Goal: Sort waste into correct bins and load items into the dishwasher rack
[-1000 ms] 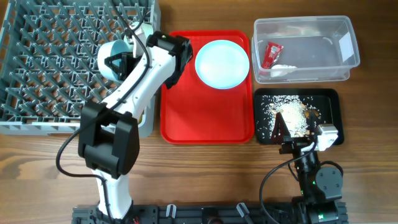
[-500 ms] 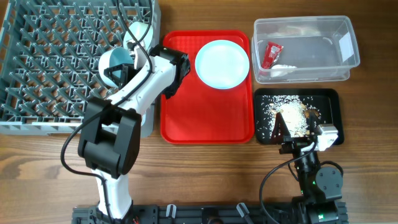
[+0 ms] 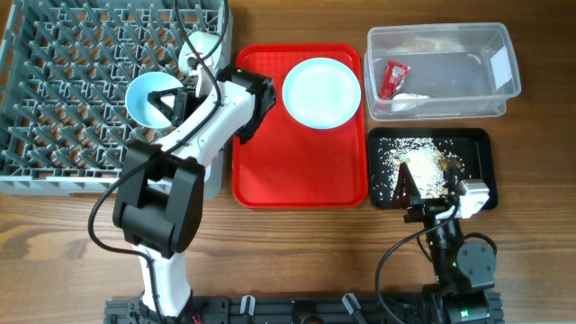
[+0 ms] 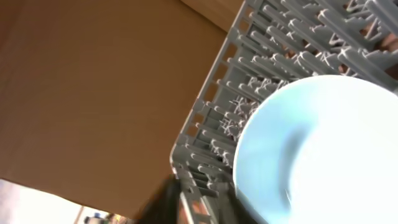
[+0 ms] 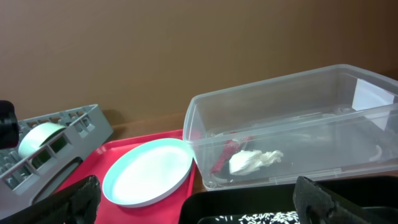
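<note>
Left claw [image 3: 176,102] sits at the rim of a pale blue bowl [image 3: 148,96], which leans, seemingly on edge, among the pegs of the grey dishwasher rack [image 3: 72,90]; whether the jaws clasp it cannot be told; right claw [image 3: 410,187] hangs released over the black tray [image 3: 477,148] of crumbs [image 3: 425,167]; the round plate [image 3: 321,90] lies on the red serving tray [image 3: 301,180].

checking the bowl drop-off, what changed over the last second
The left gripper dipped slightly and began opening at the pale bowl, over the dishwasher rack; whether it has let go is unclear. The right gripper, open, the plate and the clear tub stayed put.
</note>
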Action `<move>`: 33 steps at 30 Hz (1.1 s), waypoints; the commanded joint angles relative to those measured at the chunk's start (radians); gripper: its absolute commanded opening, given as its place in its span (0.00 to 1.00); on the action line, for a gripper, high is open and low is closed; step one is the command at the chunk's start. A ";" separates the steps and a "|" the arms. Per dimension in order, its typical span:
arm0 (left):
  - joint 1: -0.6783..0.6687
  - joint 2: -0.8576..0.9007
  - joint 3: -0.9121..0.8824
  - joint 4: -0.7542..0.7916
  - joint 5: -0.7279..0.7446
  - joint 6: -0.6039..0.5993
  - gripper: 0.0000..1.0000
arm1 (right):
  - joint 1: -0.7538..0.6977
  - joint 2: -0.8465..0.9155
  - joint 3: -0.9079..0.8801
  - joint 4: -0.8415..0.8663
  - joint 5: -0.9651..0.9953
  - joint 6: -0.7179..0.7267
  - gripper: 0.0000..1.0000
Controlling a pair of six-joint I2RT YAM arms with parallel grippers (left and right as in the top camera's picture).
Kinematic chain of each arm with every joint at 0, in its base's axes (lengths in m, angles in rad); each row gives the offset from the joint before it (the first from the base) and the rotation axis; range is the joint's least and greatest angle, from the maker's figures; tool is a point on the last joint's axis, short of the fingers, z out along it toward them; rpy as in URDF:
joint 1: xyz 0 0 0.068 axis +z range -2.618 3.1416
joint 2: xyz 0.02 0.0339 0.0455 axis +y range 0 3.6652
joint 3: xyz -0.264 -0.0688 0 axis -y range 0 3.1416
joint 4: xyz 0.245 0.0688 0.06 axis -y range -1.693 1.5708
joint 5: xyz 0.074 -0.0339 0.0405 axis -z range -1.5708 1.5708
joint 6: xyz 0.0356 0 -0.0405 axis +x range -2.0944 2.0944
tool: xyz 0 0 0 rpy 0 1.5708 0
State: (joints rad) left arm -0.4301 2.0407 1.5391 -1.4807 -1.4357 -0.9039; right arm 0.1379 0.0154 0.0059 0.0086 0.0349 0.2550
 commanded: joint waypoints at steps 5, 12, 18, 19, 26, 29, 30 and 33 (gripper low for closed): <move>0.113 -0.148 0.006 -0.005 0.341 -0.286 0.77 | -0.007 -0.011 -0.001 0.005 0.017 -0.016 1.00; 0.363 -0.430 0.012 0.401 1.120 0.410 0.69 | -0.007 -0.011 -0.001 0.005 0.017 -0.016 1.00; 0.647 -0.412 -0.002 0.412 1.651 0.569 0.66 | -0.007 -0.011 -0.001 0.006 0.017 -0.016 1.00; 0.684 -0.396 -0.004 0.406 1.716 0.612 0.66 | -0.007 -0.011 -0.001 0.006 0.017 -0.016 0.99; 0.784 -0.293 -0.004 0.332 1.806 0.764 0.69 | -0.007 -0.011 -0.001 0.006 0.017 -0.016 1.00; 0.783 -0.259 -0.004 0.344 1.806 0.782 0.69 | -0.007 -0.011 -0.001 0.005 0.017 -0.016 1.00; 0.781 -0.247 -0.004 0.346 1.806 0.790 0.67 | -0.007 -0.011 -0.001 0.005 0.017 -0.016 1.00; 0.780 -0.205 -0.005 0.347 1.806 0.793 0.59 | -0.007 -0.011 -0.001 0.005 0.017 -0.016 1.00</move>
State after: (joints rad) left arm 0.3523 1.7782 1.5436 -1.1366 0.3233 -0.1661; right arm 0.1379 0.0154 0.0063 0.0090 0.0349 0.2550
